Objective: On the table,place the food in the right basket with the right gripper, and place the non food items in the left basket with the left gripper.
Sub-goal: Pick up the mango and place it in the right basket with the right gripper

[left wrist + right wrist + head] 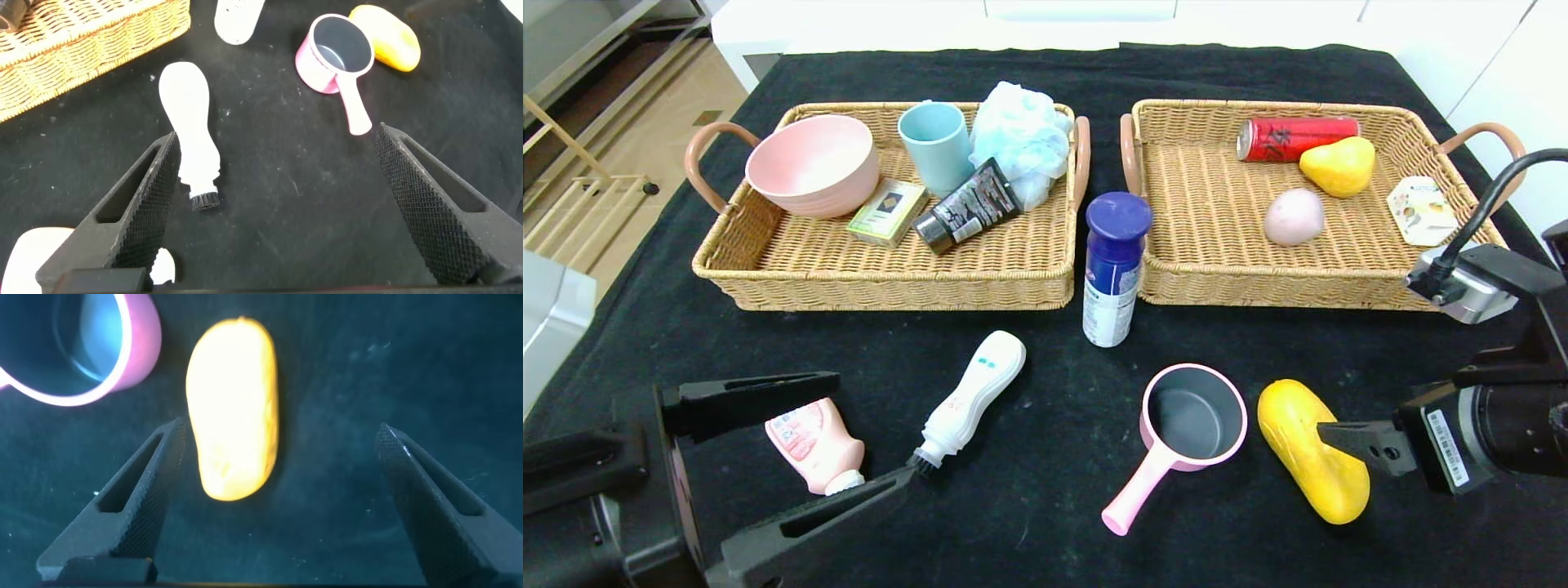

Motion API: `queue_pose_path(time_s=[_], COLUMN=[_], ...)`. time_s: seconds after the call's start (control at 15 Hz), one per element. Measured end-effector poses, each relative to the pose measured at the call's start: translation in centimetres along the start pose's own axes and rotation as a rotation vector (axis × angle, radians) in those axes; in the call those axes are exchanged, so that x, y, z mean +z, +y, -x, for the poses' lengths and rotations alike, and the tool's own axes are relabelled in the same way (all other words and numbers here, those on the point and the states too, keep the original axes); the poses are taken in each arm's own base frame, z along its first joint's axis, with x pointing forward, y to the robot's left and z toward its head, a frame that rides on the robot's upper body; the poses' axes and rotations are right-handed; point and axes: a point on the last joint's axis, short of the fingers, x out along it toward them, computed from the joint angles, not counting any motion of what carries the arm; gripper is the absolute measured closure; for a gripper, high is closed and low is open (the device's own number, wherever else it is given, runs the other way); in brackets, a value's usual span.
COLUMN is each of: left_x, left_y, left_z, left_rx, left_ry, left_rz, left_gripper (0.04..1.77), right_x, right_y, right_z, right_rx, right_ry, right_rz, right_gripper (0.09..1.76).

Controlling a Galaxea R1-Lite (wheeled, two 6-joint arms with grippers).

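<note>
My left gripper [872,431] is open well above the table [1029,506] at the front left; the pink bottle [813,445] lies between its fingers and the white brush-tipped bottle [972,396] just beyond them, also in the left wrist view [186,106]. The pink saucepan [1192,416] lies front centre. My right gripper [279,429] is open above the near end of the long yellow fruit [233,408], which lies on the table [1311,461]. The white-and-blue can [1112,269] stands between the left basket [882,282] and the right basket [1258,282]. The grey-pink lump [1294,216] lies in the right basket.
The left basket holds a pink bowl [813,163], a blue cup [935,145], a bath sponge [1019,135], a black tube [968,208] and a small box [888,212]. The right basket holds a red can [1294,137], a yellow pear [1338,166] and a white packet [1421,211].
</note>
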Motion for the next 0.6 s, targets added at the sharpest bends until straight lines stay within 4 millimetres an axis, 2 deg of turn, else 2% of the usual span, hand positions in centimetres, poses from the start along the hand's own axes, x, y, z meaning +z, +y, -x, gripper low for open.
queue_pose_path(time_s=[0.6], left_x=[-0.1], left_y=[0.0], left_z=[-0.1], left_rx=[0.000], left_ry=[0.006], left_rz=[0.001], left_gripper=[0.09], right_x=[-0.5], right_y=[1.5], right_z=[-1.9], right_rx=[0.025], right_ry=[0.065], right_rz=[0.008], right_gripper=[0.15])
